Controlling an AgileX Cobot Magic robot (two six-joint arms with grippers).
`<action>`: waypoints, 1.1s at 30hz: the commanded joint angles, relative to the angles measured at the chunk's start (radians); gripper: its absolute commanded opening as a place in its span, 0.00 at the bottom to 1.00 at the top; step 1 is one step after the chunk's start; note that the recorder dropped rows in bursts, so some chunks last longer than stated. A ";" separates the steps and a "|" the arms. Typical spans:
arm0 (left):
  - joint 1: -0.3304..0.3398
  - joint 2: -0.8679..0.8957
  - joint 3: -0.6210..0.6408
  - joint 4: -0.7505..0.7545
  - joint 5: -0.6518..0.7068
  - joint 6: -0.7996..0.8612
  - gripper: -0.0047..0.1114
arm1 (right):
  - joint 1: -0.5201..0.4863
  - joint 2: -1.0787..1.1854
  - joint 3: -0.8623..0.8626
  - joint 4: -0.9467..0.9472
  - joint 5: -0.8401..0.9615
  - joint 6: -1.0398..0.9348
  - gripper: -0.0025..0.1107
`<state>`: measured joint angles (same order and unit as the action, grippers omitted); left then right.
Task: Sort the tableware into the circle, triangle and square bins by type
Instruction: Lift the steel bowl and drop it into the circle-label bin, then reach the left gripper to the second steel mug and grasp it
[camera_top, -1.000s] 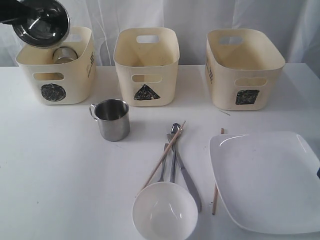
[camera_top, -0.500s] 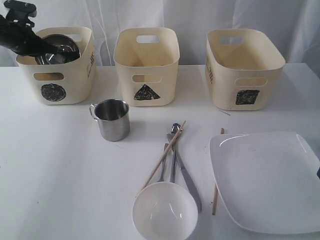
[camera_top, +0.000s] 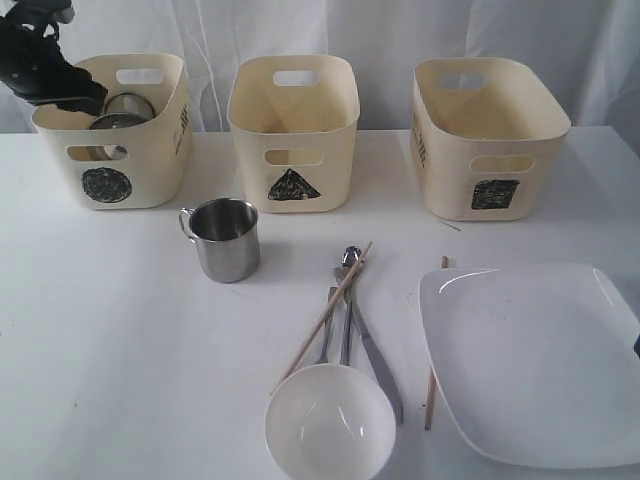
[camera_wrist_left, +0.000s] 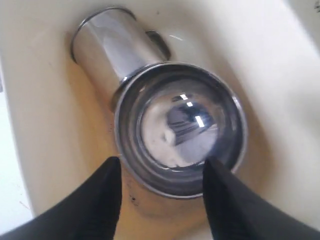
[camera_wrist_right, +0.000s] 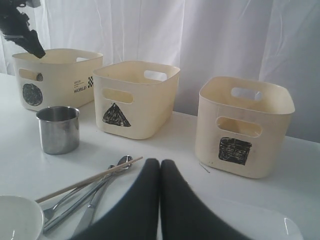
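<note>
1. The cream plastic bin (camera_wrist_right: 57, 67) bears a black circle mark, with "WORLD" printed on its side.
2. The shiny round steel bowl (camera_wrist_left: 180, 127) lies inside it, under the released left fingers (camera_wrist_left: 102, 200), against a steel mug (camera_wrist_left: 110, 45).
3. The right fingers (camera_wrist_right: 145, 200) — clenched together.

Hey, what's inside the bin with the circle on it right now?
The circle bin holds a steel bowl, open side up, and a steel mug right against it. Whatever lies beneath the bowl is hidden, and the mug's inside cannot be seen.
</note>
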<state>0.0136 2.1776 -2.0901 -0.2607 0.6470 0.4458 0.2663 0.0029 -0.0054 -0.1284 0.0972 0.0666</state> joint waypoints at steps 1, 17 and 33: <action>-0.002 -0.104 -0.006 -0.125 0.166 0.042 0.42 | -0.006 -0.003 0.005 0.002 -0.009 -0.003 0.02; -0.234 -0.158 0.161 -0.141 0.408 0.046 0.52 | -0.006 -0.003 0.005 0.002 -0.009 -0.003 0.02; -0.306 -0.123 0.196 -0.037 0.275 0.108 0.52 | -0.006 -0.003 0.005 0.002 -0.009 -0.003 0.02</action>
<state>-0.2901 2.0357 -1.8965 -0.2693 0.9174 0.5256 0.2663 0.0029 -0.0054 -0.1284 0.0972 0.0666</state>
